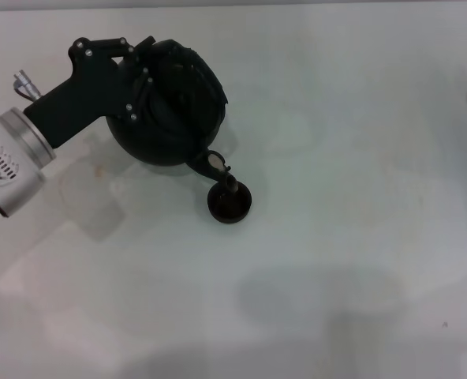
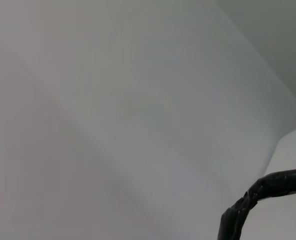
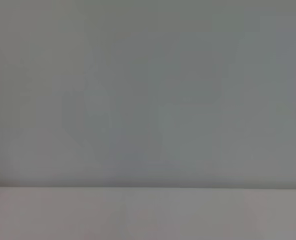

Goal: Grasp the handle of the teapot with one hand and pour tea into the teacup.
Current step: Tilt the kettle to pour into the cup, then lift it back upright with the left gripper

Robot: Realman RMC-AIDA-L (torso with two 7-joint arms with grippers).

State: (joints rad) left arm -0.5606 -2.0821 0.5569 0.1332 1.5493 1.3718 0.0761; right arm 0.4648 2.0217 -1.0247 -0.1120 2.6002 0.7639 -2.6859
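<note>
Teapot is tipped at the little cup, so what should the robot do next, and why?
Probably hold that tilt. The left gripper has the teapot leaning by its handle, and the spout sits right over the teacup, so moving sideways could spill tea.

Head view: high above, looking down on the white table [image 1: 336, 237].
Left wrist: close behind the handle [image 2: 268, 192].
Right wrist: faces blank surface only.
</note>
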